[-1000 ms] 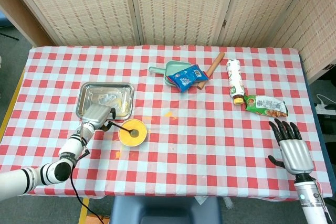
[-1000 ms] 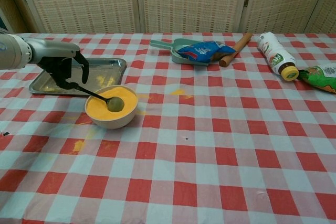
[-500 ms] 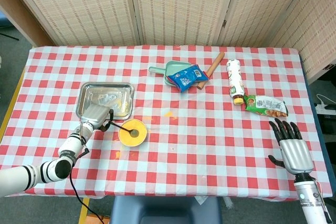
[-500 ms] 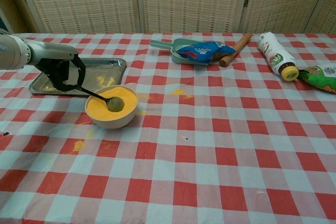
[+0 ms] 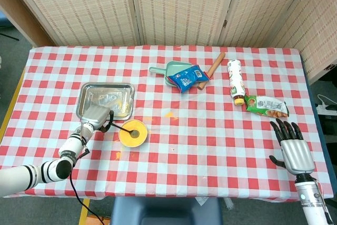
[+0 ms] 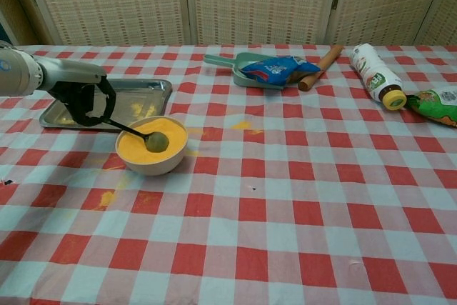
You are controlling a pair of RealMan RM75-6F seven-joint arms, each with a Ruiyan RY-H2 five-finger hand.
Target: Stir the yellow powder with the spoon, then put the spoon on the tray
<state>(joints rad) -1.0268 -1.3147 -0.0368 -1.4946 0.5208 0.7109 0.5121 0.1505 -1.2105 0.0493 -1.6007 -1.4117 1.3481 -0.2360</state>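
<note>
A white bowl (image 5: 132, 133) (image 6: 151, 146) of yellow powder stands just below the right corner of the steel tray (image 5: 84, 93) (image 6: 161, 85). The dark spoon (image 5: 122, 127) (image 6: 132, 131) lies with its scoop in the powder and its handle pointing left, towards the tray. My left hand (image 5: 96, 116) (image 6: 84, 98) is at the handle's end, its fingers curled around it. My right hand (image 5: 292, 148) hovers at the table's right front corner, fingers spread and holding nothing; only the head view shows it.
At the back lie a green dustpan (image 5: 171, 70) with a blue packet, a wooden rolling pin (image 5: 213, 64), a tipped bottle (image 5: 236, 80) and a green packet (image 5: 266, 105). Spilled yellow powder (image 5: 169, 114) marks the cloth near the bowl.
My left hand's fingers have curled in around the spoon handle and the hand has shifted slightly left. Spoon, bowl and right hand have stayed put.
</note>
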